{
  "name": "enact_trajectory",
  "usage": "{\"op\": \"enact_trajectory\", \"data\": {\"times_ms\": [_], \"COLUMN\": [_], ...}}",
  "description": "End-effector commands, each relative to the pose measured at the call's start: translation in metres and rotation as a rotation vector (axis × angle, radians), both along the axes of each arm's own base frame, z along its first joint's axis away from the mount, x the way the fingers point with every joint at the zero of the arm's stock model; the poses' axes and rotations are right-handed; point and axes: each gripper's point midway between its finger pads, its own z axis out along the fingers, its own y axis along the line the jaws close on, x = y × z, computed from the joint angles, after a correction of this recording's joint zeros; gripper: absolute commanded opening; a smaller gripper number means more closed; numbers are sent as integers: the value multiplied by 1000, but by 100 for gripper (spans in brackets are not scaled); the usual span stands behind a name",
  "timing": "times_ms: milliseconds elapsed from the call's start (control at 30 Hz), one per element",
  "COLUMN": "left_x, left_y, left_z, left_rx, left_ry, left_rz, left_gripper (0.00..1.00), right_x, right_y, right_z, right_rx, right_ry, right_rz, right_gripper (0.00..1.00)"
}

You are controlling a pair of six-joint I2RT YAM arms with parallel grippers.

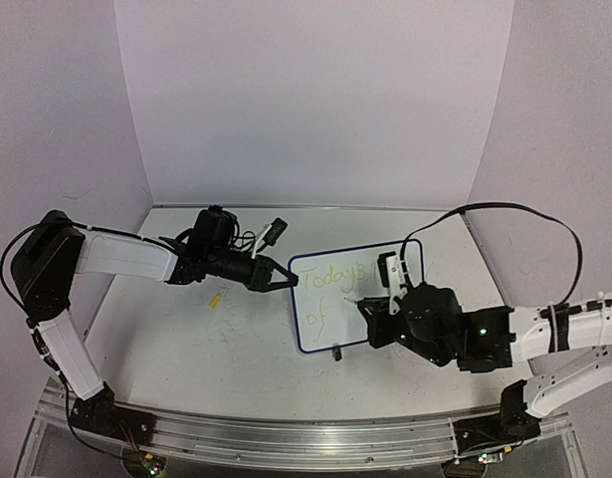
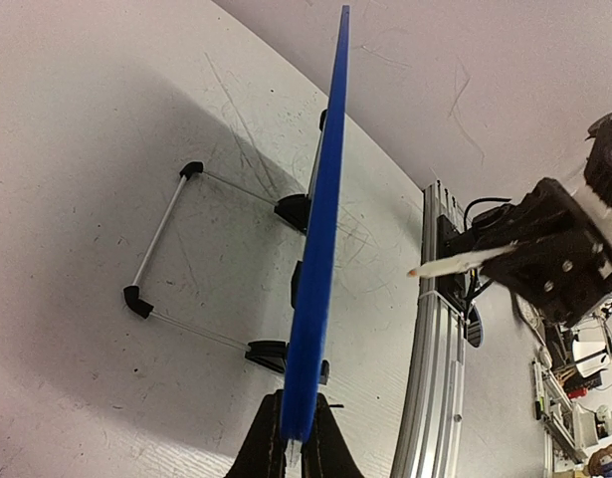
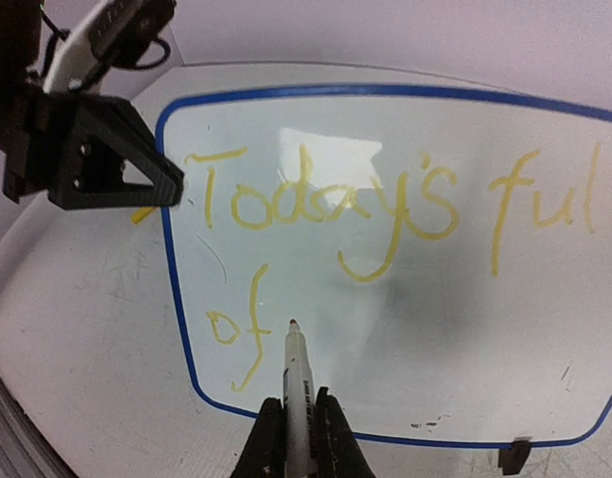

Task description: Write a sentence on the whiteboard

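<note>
The whiteboard (image 1: pixel 330 299) stands tilted on the table, white with a blue frame. My left gripper (image 1: pixel 284 280) is shut on its left edge; in the left wrist view the blue edge (image 2: pixel 320 239) runs up from between my jaws. The sentence (image 3: pixel 325 199) reads "Today's full" on the top line and "of" (image 3: pixel 236 324) below, in pale yellow. My right gripper (image 3: pixel 298 438) is shut on a white marker (image 3: pixel 298 383). Its tip points at the board just right of "of". The marker also shows in the left wrist view (image 2: pixel 455 263).
The board's wire stand with black feet (image 2: pixel 201 259) rests on the table behind it. A small yellow cap (image 1: pixel 215 299) lies on the table left of the board. An aluminium rail (image 1: pixel 286 433) runs along the near edge. White walls enclose the table.
</note>
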Motion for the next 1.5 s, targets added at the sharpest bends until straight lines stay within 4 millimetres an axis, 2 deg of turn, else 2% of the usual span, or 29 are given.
{"op": "enact_trajectory", "data": {"times_ms": [0,133,367,600,800,1200,1400,1467], "left_x": [4,3,5,3,2,4,4,4], "left_y": [-1,-1,-1,-2,-3,-3,-5,-5], "left_z": [12,10,12,13,13,11,8,8], "left_rx": [10,13,13,14,14,21,22,23], "left_ry": [-42,-41,-44,-47,-48,-55,-41,-41], "left_rz": [15,14,18,17,15,22,16,16], "left_gripper": [0,0,0,0,0,0,0,0], "right_x": [8,12,14,15,16,14,12,10], "right_y": [-21,-9,-24,-16,-9,-8,-9,0], "right_z": [1,8,21,8,12,10,-2,-5], "right_rx": [22,36,38,17,17,9,-9,-35], "right_ry": [-1,-12,-58,-24,-29,-33,-13,-13], "right_rz": [-33,-14,-55,-48,-34,-7,-4,43], "right_gripper": [0,0,0,0,0,0,0,0]}}
